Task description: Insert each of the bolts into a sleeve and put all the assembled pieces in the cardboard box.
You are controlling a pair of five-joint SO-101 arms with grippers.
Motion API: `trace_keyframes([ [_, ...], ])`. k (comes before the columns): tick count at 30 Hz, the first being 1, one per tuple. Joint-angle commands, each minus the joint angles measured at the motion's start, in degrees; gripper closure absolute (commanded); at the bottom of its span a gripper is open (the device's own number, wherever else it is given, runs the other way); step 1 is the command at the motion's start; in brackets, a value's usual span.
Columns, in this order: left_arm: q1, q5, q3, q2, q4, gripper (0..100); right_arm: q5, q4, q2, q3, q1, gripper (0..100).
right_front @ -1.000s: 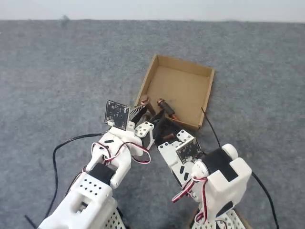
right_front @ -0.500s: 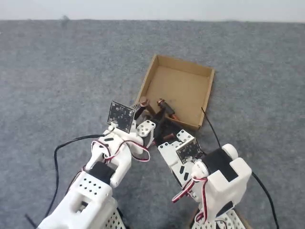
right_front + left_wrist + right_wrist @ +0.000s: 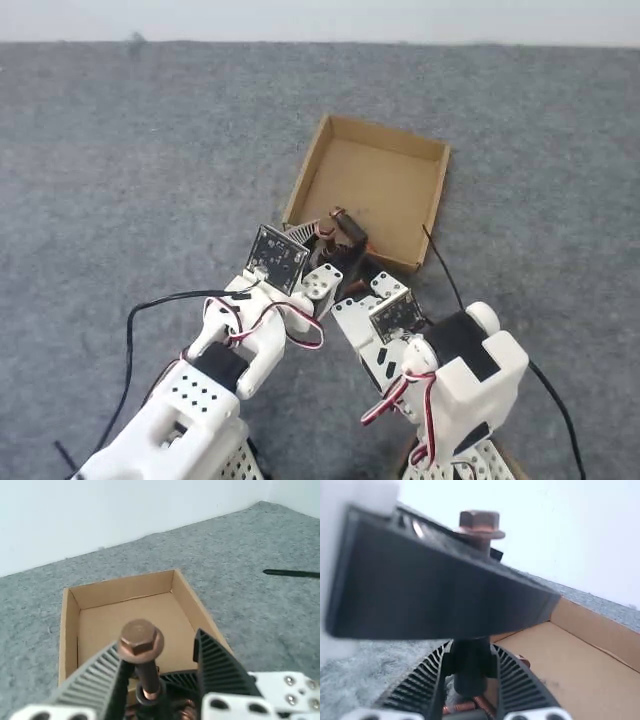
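Your right gripper [image 3: 470,656] clamps the upright sleeve [image 3: 470,674], bolt [image 3: 142,641] standing in it; left gripper [image 3: 159,644] gapes around it, cardboard box [image 3: 125,587] just beyond.

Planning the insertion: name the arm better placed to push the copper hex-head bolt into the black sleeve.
Left, probably. The bolt stands head-up in the left gripper, in line with the sleeve the right gripper clamps below it; the right need only hold.

Copper hex-head bolt [image 3: 142,642] upright between spread jaws of left gripper [image 3: 159,641], lower end in dark sleeve [image 3: 150,701]; cardboard box [image 3: 125,587] behind, on grey surface [image 3: 260,595].
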Motion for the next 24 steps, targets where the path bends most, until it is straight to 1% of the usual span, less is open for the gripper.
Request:
trace_keyframes([
  [1,0.26,-0.62,-4.0,-1.41,2.2,82,0.7,-0.04,-3.12,-0.44,0.84,99.3],
  [4,-0.35,-0.44,-5.49,-1.41,4.22,82,0.7,1.71,-3.3,-1.05,0.84,99.3],
  [10,-6.07,-0.44,-5.58,-1.41,4.84,82,0.7,1.8,-3.3,-1.41,2.07,99.3],
  [13,-7.38,-0.7,-5.58,-1.41,5.19,81,0.7,1.98,-3.3,-1.49,2.07,99.3],
  [15,-7.47,-0.79,-6.02,-1.49,7.38,80,0.7,1.98,-3.3,-1.49,2.07,99.3],
  [18,-7.21,-0.7,-9.1,-1.49,14.59,74,0.7,2.07,-3.3,-1.67,2.07,99.3],
  [20,-7.47,-0.53,-11.82,-1.49,19.25,72,0.7,2.07,-3.3,-1.93,2.07,99.3],
  [22,-7.74,-0.44,-14.11,-1.49,21.98,72,0.7,2.07,-3.21,-2.02,2.07,99.3],
  [24,-9.14,-0.44,-14.73,-2.55,22.59,74,0.7,2.07,-3.21,-2.02,2.15,99.3],
])
